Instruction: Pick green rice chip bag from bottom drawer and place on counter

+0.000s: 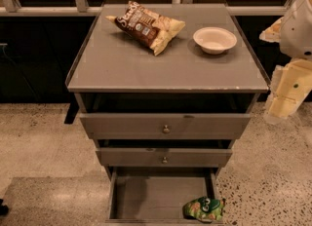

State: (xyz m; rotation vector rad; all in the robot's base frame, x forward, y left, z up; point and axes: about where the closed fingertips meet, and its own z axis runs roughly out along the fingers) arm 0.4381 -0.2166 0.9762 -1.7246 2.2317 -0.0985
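1. Counter: the flat grey top of the cabinet, with a thin pale edge, is seen across the upper centre of the frame.
2. Brown-and-cream chip bag: laid flat on the counter, upper centre-left, and set at a diagonal.
3. White bowl: stood upright on the counter, upper right of centre, just beside the brown-and-cream chip bag but apart from it.
4. Top drawer and middle drawer: grey fronts, each fitted with one small knob, stacked at mid-frame. A dark gap is seen above each.
5. Bottom drawer: drawn out at the lower centre, its plain grey floor exposed.
6. Green rice chip bag: found crumpled in the front right corner of the bottom drawer, against the right wall, at the lower right of centre.
7. Gripper: a pale cream unit is held at the right edge of the frame, beside the cabinet's right side and apart from it, level with the counter's front edge and the top drawer. It is fully opened, and nothing is gripped.
8. Floor: speckled pale stone is seen around the cabinet.
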